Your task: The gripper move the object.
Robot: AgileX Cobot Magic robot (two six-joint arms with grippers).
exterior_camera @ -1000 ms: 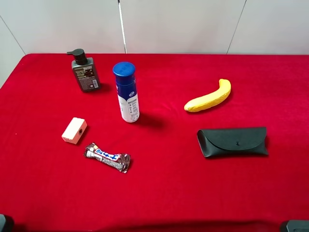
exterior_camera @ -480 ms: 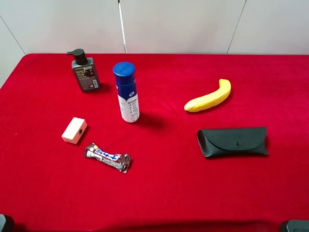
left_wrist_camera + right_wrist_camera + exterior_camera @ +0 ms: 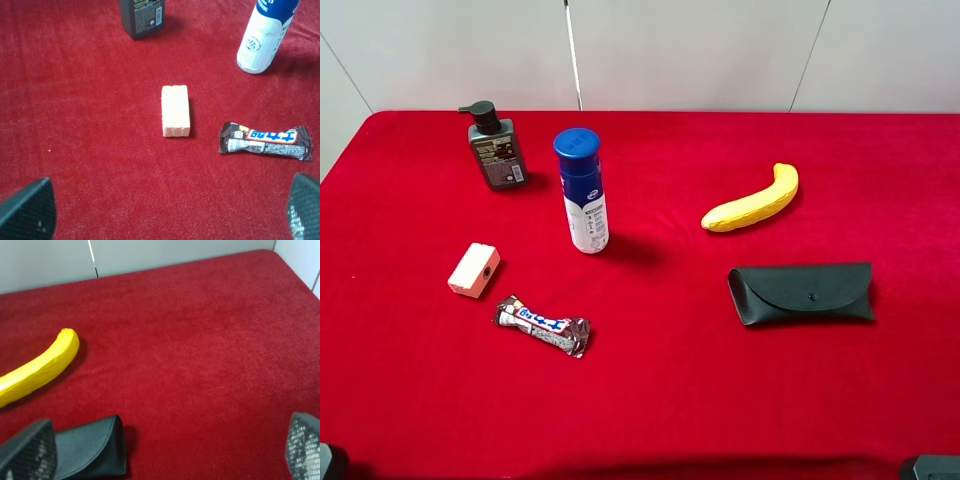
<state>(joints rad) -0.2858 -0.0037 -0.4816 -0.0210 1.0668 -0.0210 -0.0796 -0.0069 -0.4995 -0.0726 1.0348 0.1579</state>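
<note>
2 end effectors sit at the near edge of the red worktop (image 3: 660, 400), each showing only its fingertips. The left end effector (image 3: 170, 210) has its 2 mesh-textured fingertips (image 3: 27, 209) spread wide to opposite corners of the left wrist view, with nothing between them. The right end effector (image 3: 165, 450) is likewise spread wide and holds nothing, its fingertips (image 3: 27, 449) at the corners of the right wrist view.

Ahead of the left end effector lies a small peach block (image 3: 175, 110), and just beside that a dark candy bar (image 3: 265, 142) in its wrapper, apart from the block. Farther out stands a white bottle with a blue cap (image 3: 582, 190), upright. The object (image 3: 497, 148), a dark grey pump bottle, stands upright near the far left corner of the worktop, well apart from both end effectors and a little beyond and to the left of the white bottle.

Ahead of the right end effector lies a black glasses case (image 3: 802, 292), closed and flat. Beyond it rests a yellow banana (image 3: 753, 200), apart from the case.
</note>
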